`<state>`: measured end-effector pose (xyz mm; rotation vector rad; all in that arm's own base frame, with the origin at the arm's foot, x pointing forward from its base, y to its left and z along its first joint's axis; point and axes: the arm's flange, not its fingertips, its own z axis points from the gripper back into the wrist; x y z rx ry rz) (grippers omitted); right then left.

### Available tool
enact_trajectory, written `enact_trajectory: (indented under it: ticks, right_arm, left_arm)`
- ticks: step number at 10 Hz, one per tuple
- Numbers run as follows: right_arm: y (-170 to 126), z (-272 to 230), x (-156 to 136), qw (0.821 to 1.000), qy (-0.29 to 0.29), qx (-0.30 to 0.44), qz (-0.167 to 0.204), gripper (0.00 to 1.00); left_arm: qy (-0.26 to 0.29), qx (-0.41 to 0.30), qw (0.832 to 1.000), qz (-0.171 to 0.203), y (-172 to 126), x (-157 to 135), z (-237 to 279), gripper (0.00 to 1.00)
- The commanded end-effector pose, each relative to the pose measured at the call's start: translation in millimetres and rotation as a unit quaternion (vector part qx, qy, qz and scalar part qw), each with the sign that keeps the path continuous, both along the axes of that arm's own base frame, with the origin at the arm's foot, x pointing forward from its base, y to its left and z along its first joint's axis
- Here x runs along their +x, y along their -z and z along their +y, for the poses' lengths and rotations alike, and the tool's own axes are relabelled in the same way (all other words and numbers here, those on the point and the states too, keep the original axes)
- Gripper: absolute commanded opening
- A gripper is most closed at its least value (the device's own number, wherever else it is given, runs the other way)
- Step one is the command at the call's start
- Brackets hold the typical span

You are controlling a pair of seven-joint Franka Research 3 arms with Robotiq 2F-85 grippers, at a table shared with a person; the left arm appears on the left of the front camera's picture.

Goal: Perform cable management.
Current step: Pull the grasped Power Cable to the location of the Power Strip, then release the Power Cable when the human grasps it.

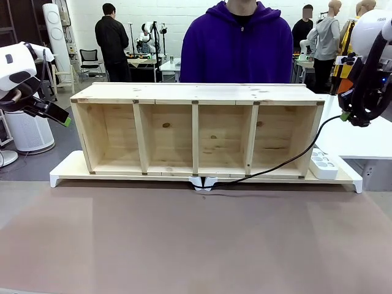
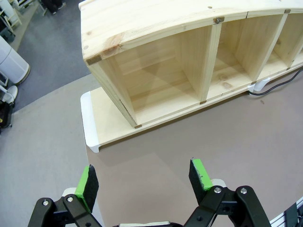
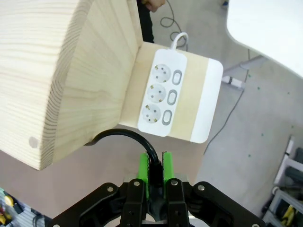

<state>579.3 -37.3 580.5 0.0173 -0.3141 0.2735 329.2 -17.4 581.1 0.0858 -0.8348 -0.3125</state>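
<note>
The black cable (image 1: 288,160) runs from a white clip (image 1: 203,182) at the shelf's front middle, rightward along the base. It then rises off the right end to my right gripper (image 1: 345,116), which hangs beside the shelf's upper right corner. In the right wrist view that gripper (image 3: 155,166) is shut on the cable (image 3: 123,134), which loops out to the left just above the green pads. Below it lies the white power strip (image 3: 163,97) with three free sockets. My left gripper (image 2: 144,182) is open and holds nothing, hovering over the brown table off the shelf's left end (image 1: 58,116).
The wooden shelf (image 1: 196,93) with several compartments lies on a white-edged base board (image 1: 67,168). A person in a purple hoodie (image 1: 236,46) stands right behind it. A white table (image 1: 361,138) is at the right. The brown tabletop (image 1: 196,245) spreads in front.
</note>
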Motion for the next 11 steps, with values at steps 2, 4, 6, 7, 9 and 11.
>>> enact_trajectory:
  ticks: [2,4,6,7,9,11]
  right_arm:
    - [-9.9,-7.3,7.0,1.000,-0.006,0.023,-0.016,0.15]
    - [-3.0,-2.2,1.2,1.000,0.002,0.005,-0.003,0.15]
    - [-3.0,-2.2,1.2,1.000,0.002,0.005,-0.003,0.15]
    - [-3.0,-2.2,1.2,1.000,0.002,0.005,-0.003,0.15]
    - [-3.0,-2.2,1.2,1.000,0.002,0.005,-0.003,0.15]
    - [-3.0,-2.2,1.2,1.000,0.002,0.005,-0.003,0.15]
  left_arm:
    - [-0.002,0.000,1.000,0.000,0.1,-0.3,1.2,1.00]
    - [-0.002,0.000,1.000,0.000,0.1,-0.3,1.2,1.00]
    - [-0.002,0.000,1.000,0.000,0.1,-0.3,1.2,1.00]
    - [-0.002,0.000,1.000,0.000,0.1,-0.3,1.2,1.00]
    - [-0.002,0.000,1.000,0.000,0.1,-0.3,1.2,1.00]
    - [-0.002,0.000,1.000,0.000,0.1,-0.3,1.2,1.00]
